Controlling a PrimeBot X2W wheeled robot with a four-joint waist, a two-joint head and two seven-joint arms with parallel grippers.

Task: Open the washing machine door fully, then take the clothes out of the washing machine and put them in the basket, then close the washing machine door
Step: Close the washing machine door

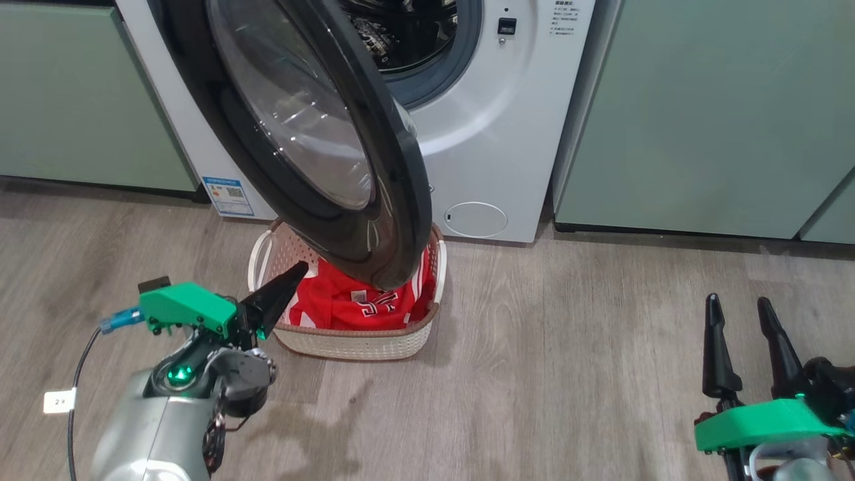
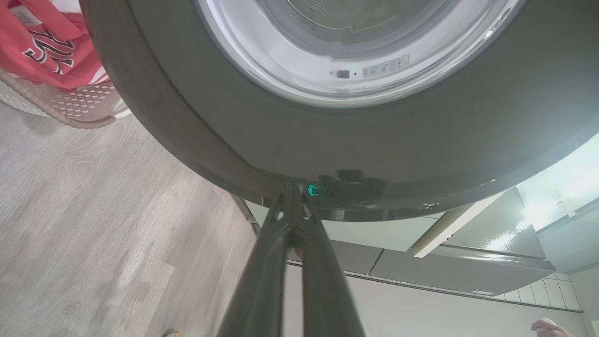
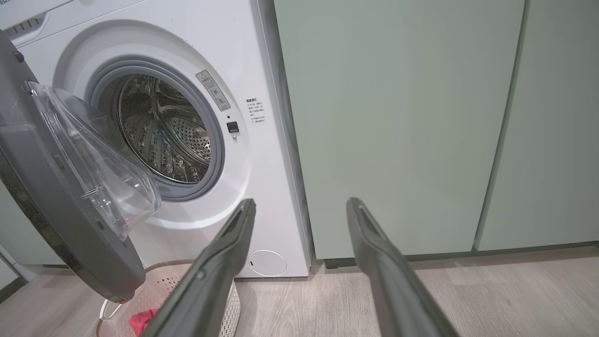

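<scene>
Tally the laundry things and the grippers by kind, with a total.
Washing machine: 1
Washing machine door: 1
Basket: 1
Red clothes heap: 1
Grippers: 2, left gripper and right gripper
Total: 6

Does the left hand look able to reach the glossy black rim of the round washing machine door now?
Probably yes: the shut left hand has its tips right at the glossy black rim of the round washing machine door, with nothing between them.
</scene>
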